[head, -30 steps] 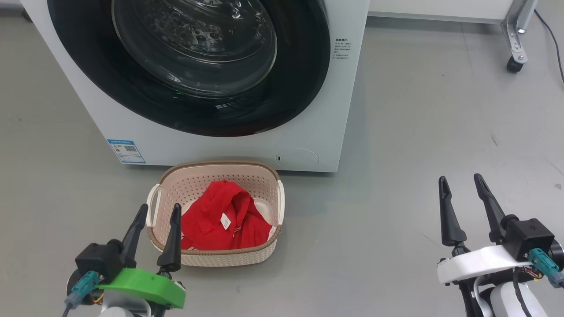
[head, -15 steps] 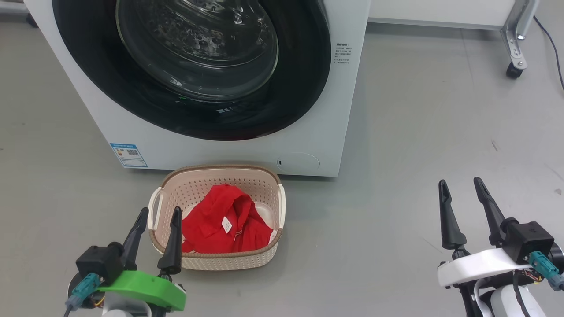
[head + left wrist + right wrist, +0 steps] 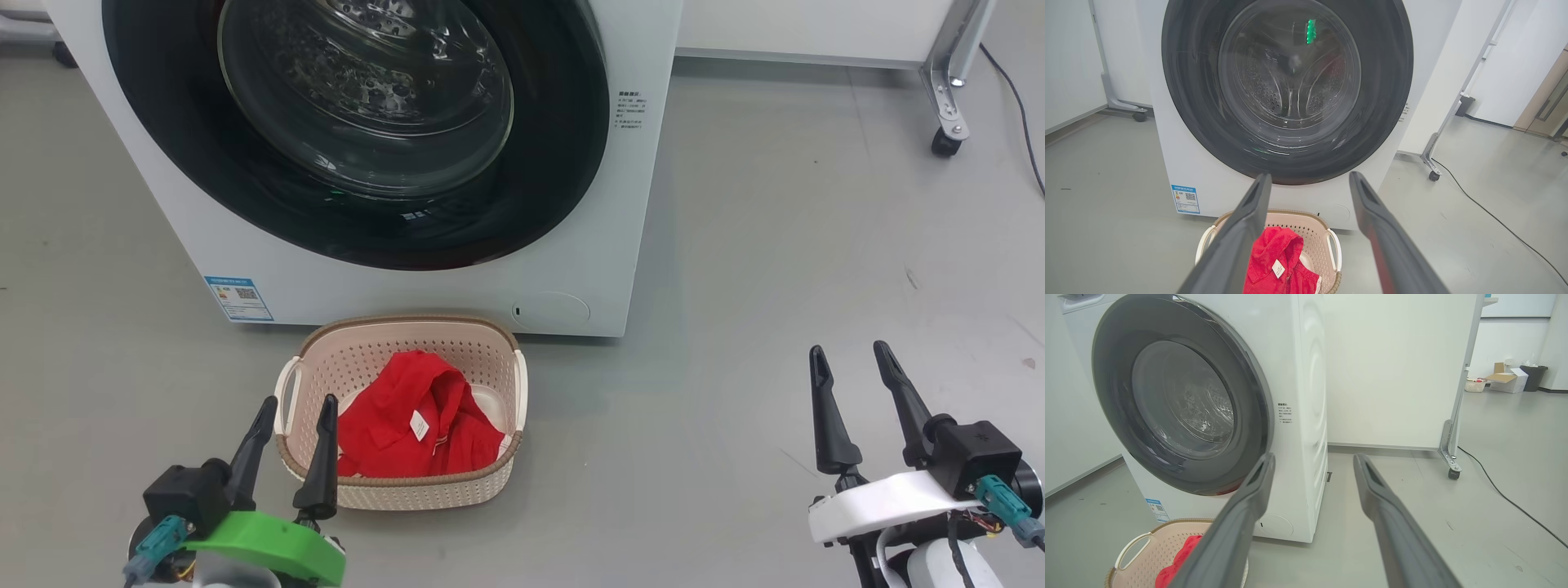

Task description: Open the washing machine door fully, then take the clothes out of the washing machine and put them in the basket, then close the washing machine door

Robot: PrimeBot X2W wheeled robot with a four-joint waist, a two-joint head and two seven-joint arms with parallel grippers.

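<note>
The white washing machine (image 3: 416,286) stands ahead with its black-rimmed round door (image 3: 359,122) flat against the front, glass bowl at the centre. The door (image 3: 1290,90) and machine (image 3: 1306,416) also face both wrist cameras. On the floor before it sits the cream basket (image 3: 408,490) holding red clothes (image 3: 416,425) with a white tag; basket (image 3: 1310,232) and clothes (image 3: 1278,261) appear between my left fingers. My left gripper (image 3: 295,410) hovers open at the basket's left handle, empty. My right gripper (image 3: 849,353) is open and empty over bare floor to the right.
A wheeled white partition (image 3: 947,122) stands behind and right of the machine, with a black cable (image 3: 1020,106) trailing across the grey floor. Boxes and a bin (image 3: 1511,379) sit far off at the back right.
The head camera has tilted or backed off slightly, so machine and basket sit a little lower in the picture. Both grippers stay open and hold their places.
</note>
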